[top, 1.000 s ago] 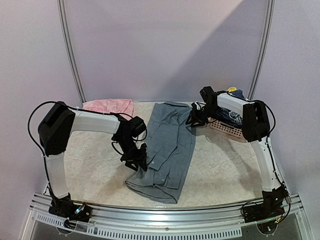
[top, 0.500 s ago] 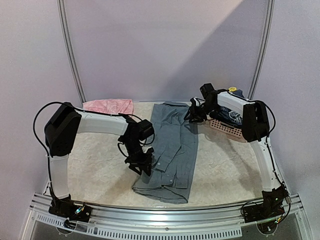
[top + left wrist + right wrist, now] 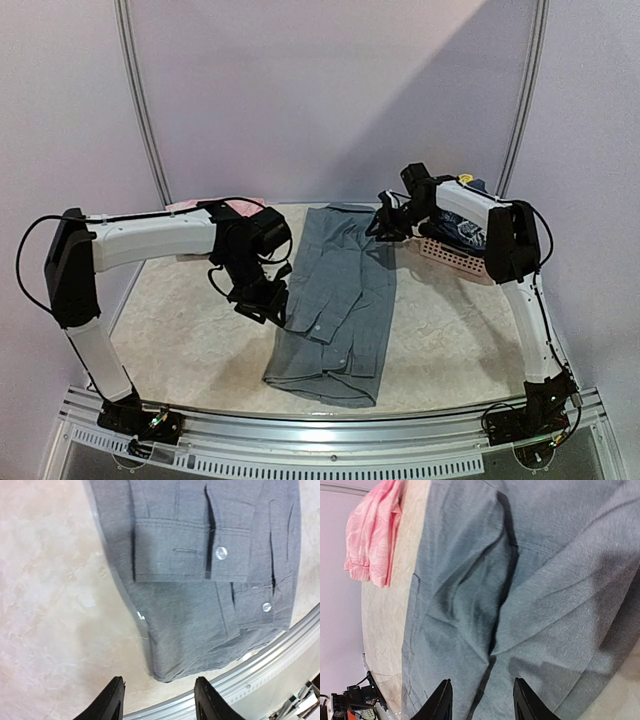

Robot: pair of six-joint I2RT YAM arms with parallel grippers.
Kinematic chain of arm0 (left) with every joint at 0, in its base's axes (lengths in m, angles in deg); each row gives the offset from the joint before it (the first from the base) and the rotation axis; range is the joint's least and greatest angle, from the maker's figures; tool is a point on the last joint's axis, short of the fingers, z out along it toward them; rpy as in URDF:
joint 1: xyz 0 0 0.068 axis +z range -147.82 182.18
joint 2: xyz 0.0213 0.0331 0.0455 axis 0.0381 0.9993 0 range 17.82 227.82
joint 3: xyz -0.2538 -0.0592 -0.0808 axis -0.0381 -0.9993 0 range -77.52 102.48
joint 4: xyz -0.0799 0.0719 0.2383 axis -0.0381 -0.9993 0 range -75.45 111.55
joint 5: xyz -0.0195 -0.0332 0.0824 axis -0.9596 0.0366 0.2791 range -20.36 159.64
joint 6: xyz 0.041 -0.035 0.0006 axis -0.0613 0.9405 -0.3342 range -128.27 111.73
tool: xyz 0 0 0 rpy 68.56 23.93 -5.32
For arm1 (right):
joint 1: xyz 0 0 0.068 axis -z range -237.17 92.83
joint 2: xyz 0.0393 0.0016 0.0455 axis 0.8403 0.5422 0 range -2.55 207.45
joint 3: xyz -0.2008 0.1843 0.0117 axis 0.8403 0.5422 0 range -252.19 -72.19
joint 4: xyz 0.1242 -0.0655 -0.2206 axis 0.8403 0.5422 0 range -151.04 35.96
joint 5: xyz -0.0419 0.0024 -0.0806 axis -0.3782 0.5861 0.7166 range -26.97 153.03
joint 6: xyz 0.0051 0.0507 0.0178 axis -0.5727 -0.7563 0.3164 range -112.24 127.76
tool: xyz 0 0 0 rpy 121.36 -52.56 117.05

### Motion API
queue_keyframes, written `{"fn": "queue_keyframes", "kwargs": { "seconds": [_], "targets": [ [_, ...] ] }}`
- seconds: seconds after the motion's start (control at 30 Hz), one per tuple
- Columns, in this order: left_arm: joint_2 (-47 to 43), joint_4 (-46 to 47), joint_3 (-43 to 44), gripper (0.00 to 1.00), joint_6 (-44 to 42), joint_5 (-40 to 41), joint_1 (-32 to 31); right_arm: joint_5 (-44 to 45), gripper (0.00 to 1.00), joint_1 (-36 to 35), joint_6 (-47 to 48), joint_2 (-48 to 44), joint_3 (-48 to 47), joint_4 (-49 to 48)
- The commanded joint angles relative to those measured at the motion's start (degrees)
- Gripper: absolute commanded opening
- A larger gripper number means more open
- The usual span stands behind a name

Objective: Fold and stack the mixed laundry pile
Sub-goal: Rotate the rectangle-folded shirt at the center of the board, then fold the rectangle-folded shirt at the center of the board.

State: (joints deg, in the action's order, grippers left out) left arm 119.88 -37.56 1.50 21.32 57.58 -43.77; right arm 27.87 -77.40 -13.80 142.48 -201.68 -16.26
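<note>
Table (image 3: 440,340): covered with a pale mottled surface.
Grey shirt (image 3: 340,290): laid flat lengthwise at mid-table, sleeves folded in.
Basket (image 3: 450,256): set just right of the shirt's far end; a navy garment (image 3: 466,232) and a yellow piece (image 3: 463,180) are held in it.
Pink cloth (image 3: 372,535): left of the shirt's far end.
Left gripper (image 3: 266,302): at the shirt's left edge, jaws spread, nothing gripped.
Right gripper (image 3: 385,226): at the shirt's far right corner, jaws parted, empty.
Change: the left gripper has been lifted; the shirt is unmoved.
</note>
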Motion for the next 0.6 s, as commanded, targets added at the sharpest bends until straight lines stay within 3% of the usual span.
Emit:
{"fn": "queue_keyframes", "kwargs": {
  "seconds": [0.0,0.2,0.57],
  "targets": [
    [-1.44,-2.63,-1.11,0.48,-2.17,4.81,-0.75,0.12,0.43,-0.23,3.02,-7.47,0.11,2.04],
    [-5.0,-0.09,-6.39,0.48,-3.44,2.9,-0.72,4.24,0.44,-0.91,4.44,-16.56,8.71,2.49],
    [-7.49,3.35,-11.42,0.49,-8.03,-1.82,-0.19,15.54,0.51,-8.82,-6.09,-40.25,41.03,-6.61]
  ]
}}
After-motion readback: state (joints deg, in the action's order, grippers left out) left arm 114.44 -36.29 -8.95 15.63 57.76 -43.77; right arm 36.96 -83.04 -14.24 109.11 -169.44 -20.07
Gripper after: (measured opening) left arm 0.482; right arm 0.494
